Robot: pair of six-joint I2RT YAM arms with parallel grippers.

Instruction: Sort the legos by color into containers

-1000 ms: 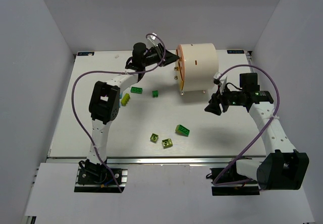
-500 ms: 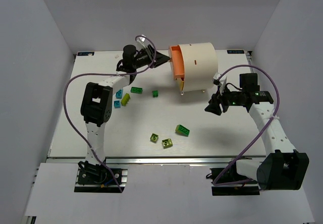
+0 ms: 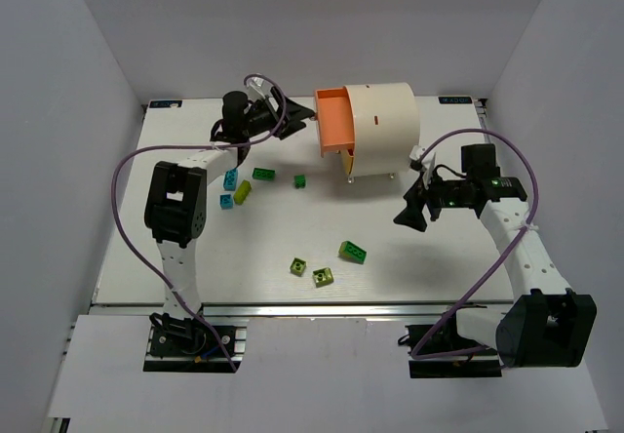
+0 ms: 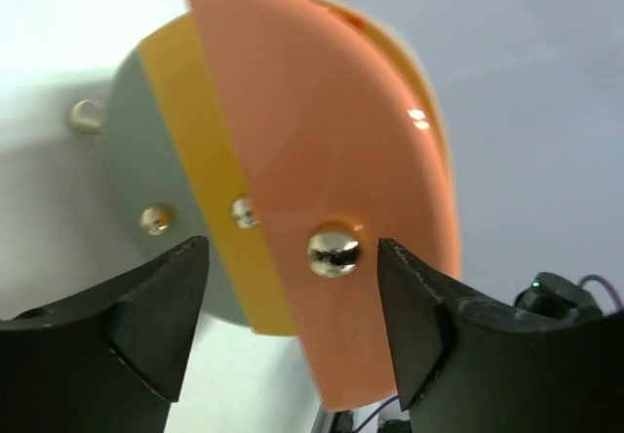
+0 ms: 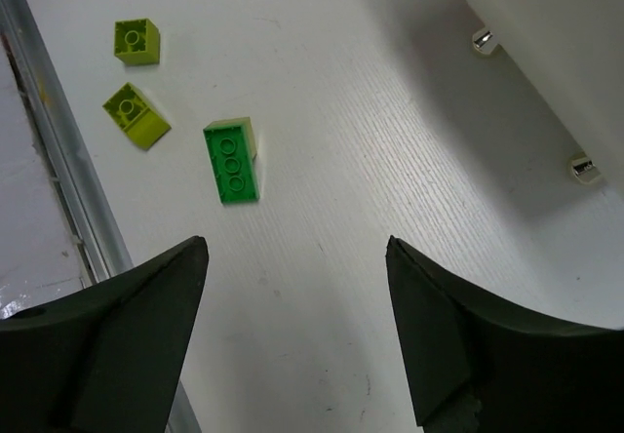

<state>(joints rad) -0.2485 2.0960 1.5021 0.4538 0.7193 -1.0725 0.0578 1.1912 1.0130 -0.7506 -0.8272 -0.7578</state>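
The drum (image 3: 385, 121) is lying on its side by the far edge of the tabletop (image 3: 175, 248), right of middle. Its axis is running along that edge, and its knobbed end is facing the left edge. An orange drawer (image 3: 334, 123) is sticking out of that end.

The left tool (image 4: 292, 250) is hanging open in front of the drawer face. A brass knob (image 4: 333, 248) is sitting between its fingers, and neither appears to be touching it. The knob is small, round and polished, so it is likely slippery. A pull should probably be running straight along the drum's axis.

The bricks (image 3: 263, 173) are lying loose. One cluster is sitting left of the drum, and three more are lying toward the middle of the near edge.

The right tool (image 5: 297, 248) is hovering right of middle, spread open and empty. The green brick (image 5: 232, 160) is lying ahead of it, with two lime ones (image 5: 136, 116) just beyond.

The green brick is lying studs down, its long axis slanting from far-left to near-right across the tabletop. It is looking light, stiff and glossy, so it is likely to skid or flip if pinched off-centre. The best hold is probably across its short width, on the flat side walls, with the fingers squared to the long axis.
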